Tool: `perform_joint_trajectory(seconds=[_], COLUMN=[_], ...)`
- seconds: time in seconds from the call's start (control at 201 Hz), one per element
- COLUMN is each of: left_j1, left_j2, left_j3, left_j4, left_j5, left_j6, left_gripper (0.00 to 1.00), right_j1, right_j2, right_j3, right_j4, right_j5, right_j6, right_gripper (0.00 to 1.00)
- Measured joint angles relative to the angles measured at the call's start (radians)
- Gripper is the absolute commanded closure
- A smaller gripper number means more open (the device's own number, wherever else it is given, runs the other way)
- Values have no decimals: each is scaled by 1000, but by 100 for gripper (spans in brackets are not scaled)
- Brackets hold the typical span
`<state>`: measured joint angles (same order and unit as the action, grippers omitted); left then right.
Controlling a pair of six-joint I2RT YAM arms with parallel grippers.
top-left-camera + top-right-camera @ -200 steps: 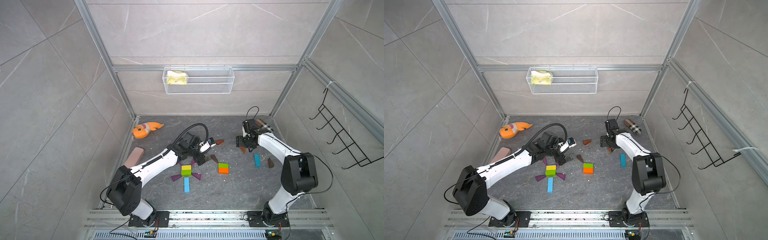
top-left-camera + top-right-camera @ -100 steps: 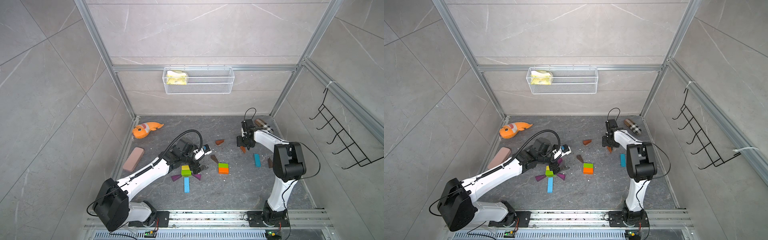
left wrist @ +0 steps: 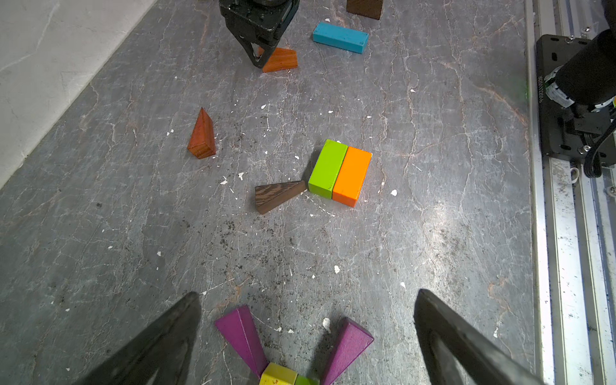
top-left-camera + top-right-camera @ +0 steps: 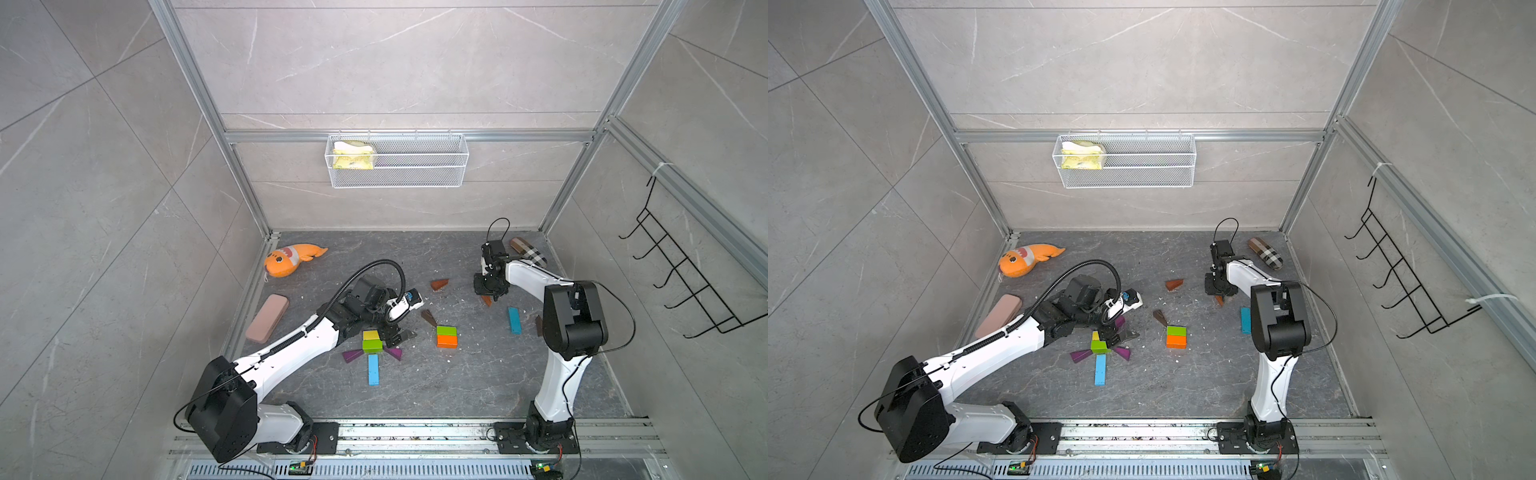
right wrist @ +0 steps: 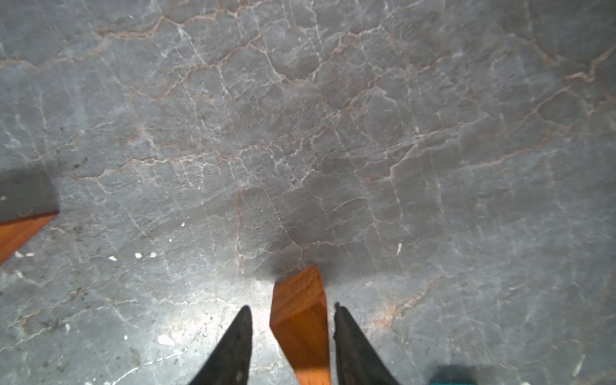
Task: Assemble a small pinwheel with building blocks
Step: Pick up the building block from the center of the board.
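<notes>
Tabletop (image 4: pixel 436 382): dark grey with a veined stone pattern, dotted with pale crumbs. Every block lies on it.
Pinwheel middle: a yellow block (image 4: pixel 370 335) and a green block (image 4: pixel 372 345) sit side by side and touching, towards the left arm's side of the tabletop.
Stem: a light-blue bar (image 4: pixel 373 369) lies flat, one end against the green block and the other pointing towards the robot's base rail.
Blades: two purple wedges (image 3: pixel 241 333) (image 3: pixel 346 343) fan out from the yellow and green pair, narrow tips inward.
Spare pair: a green brick (image 3: pixel 328 168) and an orange brick (image 3: pixel 351 176) lie flush along their long sides near the middle of the tabletop, glossy with crisp edges.
Dark brown wedge (image 3: pixel 276 196): wood-grained, its tip almost at the green brick's corner.
Reddish-brown wedge (image 3: pixel 201 136): alone, further back.
Second light-blue bar (image 4: pixel 514 320): flat near the right arm, with another dark wedge (image 4: pixel 539 326) just beside it.
Left tool (image 3: pixel 308 293): wide open and holding nothing, well above the tabletop just beside the purple wedges.
Right tool (image 5: pixel 291 306): tips pointing down at the tabletop and partly closed around an orange wedge (image 5: pixel 300 310), which has a warm wood grain. A sliver of gap shows on each side in the right wrist view, so it is not clamped.
</notes>
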<state>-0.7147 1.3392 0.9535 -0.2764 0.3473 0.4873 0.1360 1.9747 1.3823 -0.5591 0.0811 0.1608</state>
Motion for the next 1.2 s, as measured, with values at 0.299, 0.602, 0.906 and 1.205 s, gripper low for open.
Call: perform_joint_trajectory(seconds=[0.299,0.602,0.906,1.205], left_j1=[0,0,-1,-1], left_j2=[8,-5,-188,-200], left_j3=[0,4,-66,-77], left_j4=[-1,-19,-53,-76], left_j5=[0,-22,-75,-83], left_j6=[4,-27,-188,-238], left_gripper=[0,0,0,0], right_j1=[0,-1,132,259], right_j2=[0,-26,-212,-351], right_j3=[0,-45,-280,-378], right_j4=[3,33,53,66], right_j5=[-2,-11,10,119], right_j6=[3,84,391,663], right_gripper=[74,77,78,77])
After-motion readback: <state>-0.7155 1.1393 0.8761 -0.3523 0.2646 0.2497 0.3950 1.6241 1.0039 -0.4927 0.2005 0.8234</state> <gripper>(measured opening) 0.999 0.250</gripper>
